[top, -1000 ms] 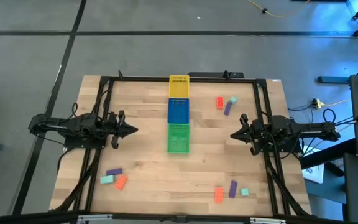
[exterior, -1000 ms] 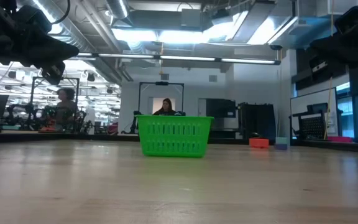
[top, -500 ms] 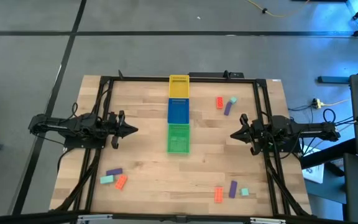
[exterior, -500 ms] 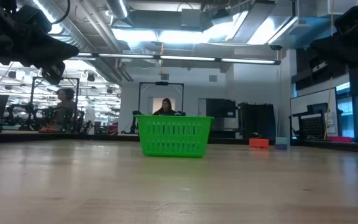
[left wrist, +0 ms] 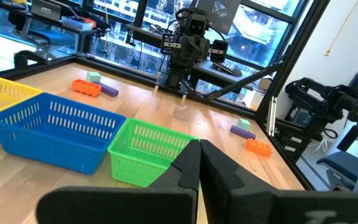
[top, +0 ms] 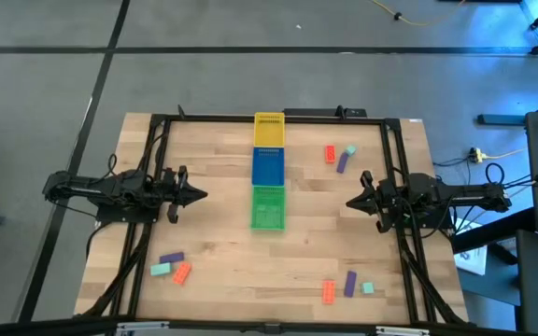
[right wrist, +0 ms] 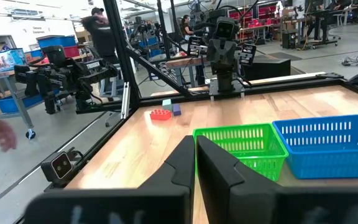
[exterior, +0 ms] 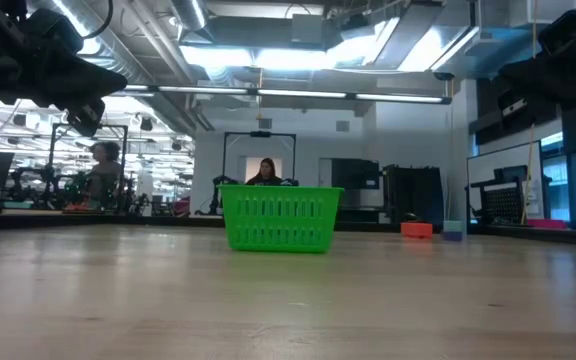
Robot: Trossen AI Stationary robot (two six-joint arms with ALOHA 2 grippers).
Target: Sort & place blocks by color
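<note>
Small blocks lie flat on the wooden table in three groups: orange [top: 330,154], mint [top: 350,149] and purple [top: 343,162] toward the far right; purple [top: 171,258], mint [top: 161,270] and orange [top: 182,273] near left; orange [top: 328,291], purple [top: 350,283] and mint [top: 368,288] near right. My left gripper [top: 200,195] hovers at the table's left, shut and empty, pointing at the baskets. My right gripper [top: 350,202] hovers at the right, shut and empty, facing it.
Three baskets stand in a row down the table's middle: yellow [top: 269,130] farthest, blue [top: 268,167], green [top: 268,207] nearest. A black frame [top: 157,140] runs around the table. Bare wood lies between baskets and grippers. People [right wrist: 98,31] show in the room behind.
</note>
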